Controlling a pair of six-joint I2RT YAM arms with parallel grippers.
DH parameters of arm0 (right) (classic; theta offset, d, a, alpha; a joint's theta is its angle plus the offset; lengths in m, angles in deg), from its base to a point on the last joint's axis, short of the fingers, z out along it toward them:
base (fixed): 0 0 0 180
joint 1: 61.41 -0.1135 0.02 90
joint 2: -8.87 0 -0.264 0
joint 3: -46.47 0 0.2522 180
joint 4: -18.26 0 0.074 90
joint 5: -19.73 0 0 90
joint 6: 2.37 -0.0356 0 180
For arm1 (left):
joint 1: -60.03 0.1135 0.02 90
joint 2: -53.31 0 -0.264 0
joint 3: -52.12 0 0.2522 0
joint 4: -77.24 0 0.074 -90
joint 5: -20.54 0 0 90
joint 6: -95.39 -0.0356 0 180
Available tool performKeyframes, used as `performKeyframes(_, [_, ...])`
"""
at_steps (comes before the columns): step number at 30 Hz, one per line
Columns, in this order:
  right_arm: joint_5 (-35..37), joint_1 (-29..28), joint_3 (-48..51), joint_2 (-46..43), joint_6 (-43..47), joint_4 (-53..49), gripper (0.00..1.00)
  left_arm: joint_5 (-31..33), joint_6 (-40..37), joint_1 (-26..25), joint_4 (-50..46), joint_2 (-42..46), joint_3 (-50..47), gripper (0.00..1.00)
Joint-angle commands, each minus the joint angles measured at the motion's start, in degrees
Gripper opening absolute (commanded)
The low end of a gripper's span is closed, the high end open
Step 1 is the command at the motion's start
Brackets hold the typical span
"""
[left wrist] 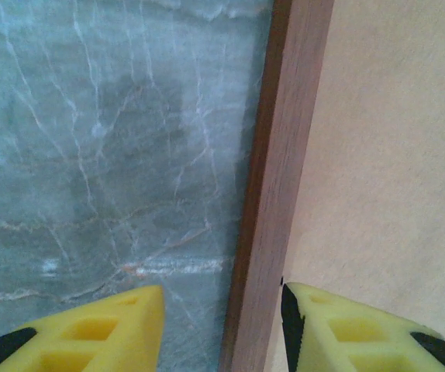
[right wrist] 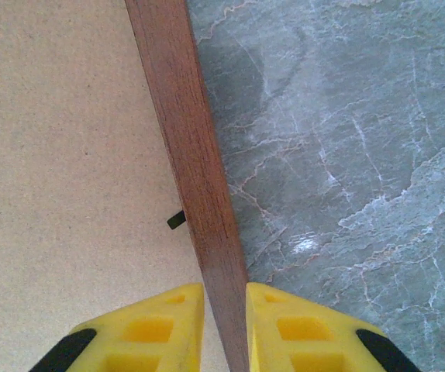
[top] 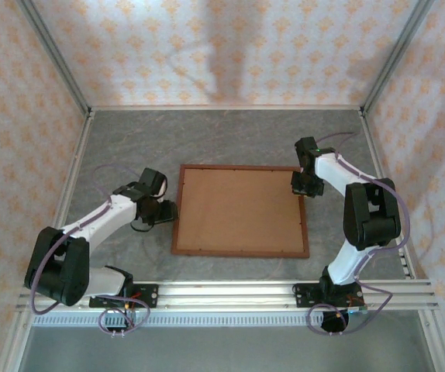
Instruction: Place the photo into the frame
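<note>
**A:** How far along are we?

**B:** Late, by our reckoning. The frame (top: pixel 238 253) lies flat in the middle of the table (top: pixel 230 139), a little nearer its near edge. It is back side up, with the brown backing board (top: pixel 242 209) filling it. We cannot tell whether the photo sits under that board.

**A:** And our grippers?

**B:** Our right gripper (right wrist: pixel 225 291) pinches the rail toward the table's right edge, one finger pressed on each side. Our left gripper (left wrist: pixel 222 302) is spread astride the opposite rail. Its inner finger is at the wood and its outer one stands apart over bare table.

**A:** What's left, then?

**B:** Probably securing the board and turning the frame face up. A small black tab (right wrist: pixel 176 220) sits on the board, just beside the rail.

**A:** How does the frame look?

**B:** It is thin reddish-brown wood with straight grain and square corners. The board inside is pale, fibrous and level.
</note>
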Motion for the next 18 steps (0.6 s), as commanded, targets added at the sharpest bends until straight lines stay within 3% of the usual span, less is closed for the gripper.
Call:
performKeyframes(1, [1.28, 0.40, 0.30, -1.17, -0.41, 0.33, 0.21, -0.56, 0.76, -1.02, -1.45, 0.27, -0.94, 0.42])
performKeyframes(5, [1.47, 0.40, 0.56, -1.66, -0.77, 0.14, 0.23, -1.00, 0.49, -1.45, -0.94, -0.75, -1.21, 0.40])
performKeyframes(13, [3.60, 0.40, 2.13, -2.31, -2.10, 1.68, 0.44, -0.56, 0.41, -1.50, -0.34, 0.15, -1.46, 0.39])
performKeyframes(18, [3.35, 0.40, 2.19, 0.20, -2.09, 2.01, 0.45, -0.26, 0.32, -1.50, -0.78, 0.68, -1.28, 0.39])
